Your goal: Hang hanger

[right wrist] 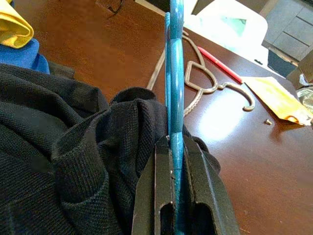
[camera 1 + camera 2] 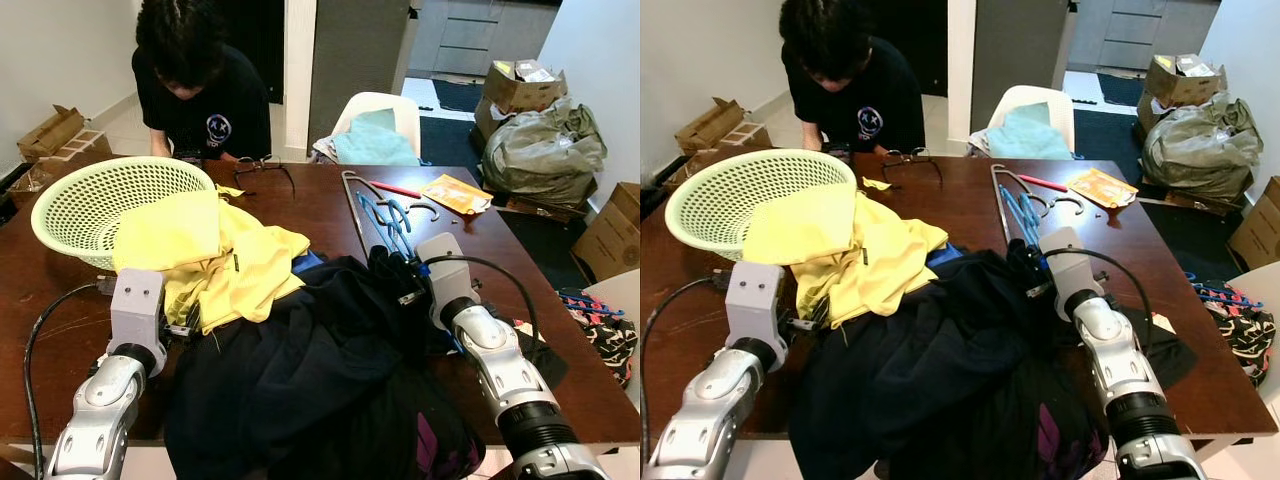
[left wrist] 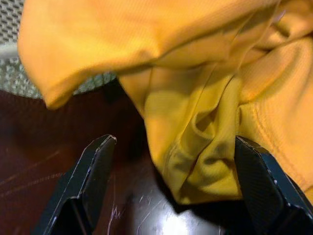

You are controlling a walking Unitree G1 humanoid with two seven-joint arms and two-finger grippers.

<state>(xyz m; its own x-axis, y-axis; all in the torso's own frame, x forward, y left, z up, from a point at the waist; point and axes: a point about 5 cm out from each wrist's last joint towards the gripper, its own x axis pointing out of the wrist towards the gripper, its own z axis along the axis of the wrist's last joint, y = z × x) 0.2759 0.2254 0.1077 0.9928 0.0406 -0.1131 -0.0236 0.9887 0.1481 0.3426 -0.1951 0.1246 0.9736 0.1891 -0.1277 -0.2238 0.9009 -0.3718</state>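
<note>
right claw [image 1: 177, 161] clamps blue hanger [image 1: 174, 83] | over black garment [image 1: 73, 161]

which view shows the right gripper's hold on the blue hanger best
The right wrist view: the blue hanger runs straight into the right gripper, jaws shut on it. Both eye views show the hanger lying over the table, but dark clothing and the wrist hide the grip.
</note>
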